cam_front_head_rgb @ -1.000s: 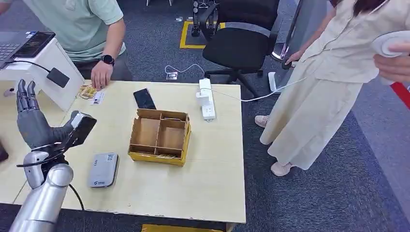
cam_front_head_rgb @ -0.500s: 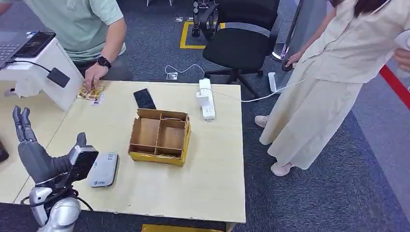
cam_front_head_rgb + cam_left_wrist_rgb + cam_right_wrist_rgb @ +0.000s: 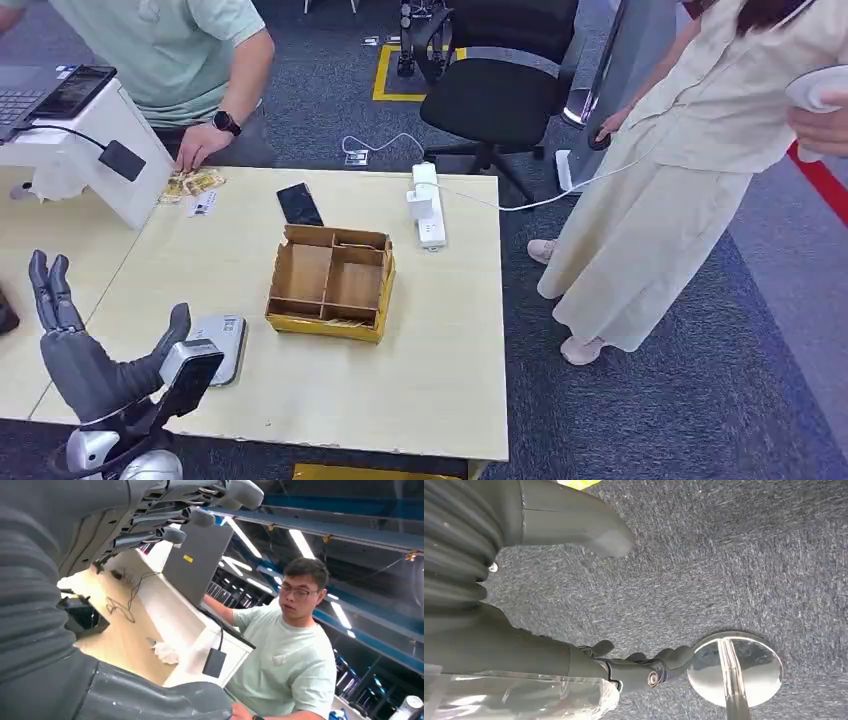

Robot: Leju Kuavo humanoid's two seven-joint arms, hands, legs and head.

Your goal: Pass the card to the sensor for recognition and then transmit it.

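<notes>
My left hand (image 3: 85,362) hovers open over the table's near left corner, fingers spread upward, holding nothing. The left wrist view confirms the left hand (image 3: 75,540) has an empty palm. A grey card sensor (image 3: 218,345) lies flat just right of that wrist, partly hidden by it. Small cards (image 3: 193,186) lie at the table's far left, where a person's hand (image 3: 200,148) touches them. My right hand (image 3: 524,647) hangs above the carpet with thumb and fingers apart and nothing in it.
A partitioned cardboard box (image 3: 330,282) sits mid-table, with a black phone (image 3: 299,204) and a white power strip (image 3: 427,205) behind it. A white stand (image 3: 85,140) with a laptop is at far left. A person in beige (image 3: 660,170) stands right of the table; an office chair (image 3: 500,90) is behind it.
My left hand has dropped back from mid-left of the table to its near corner, staying empty. The person's hand has shifted the cards slightly at the far left.
</notes>
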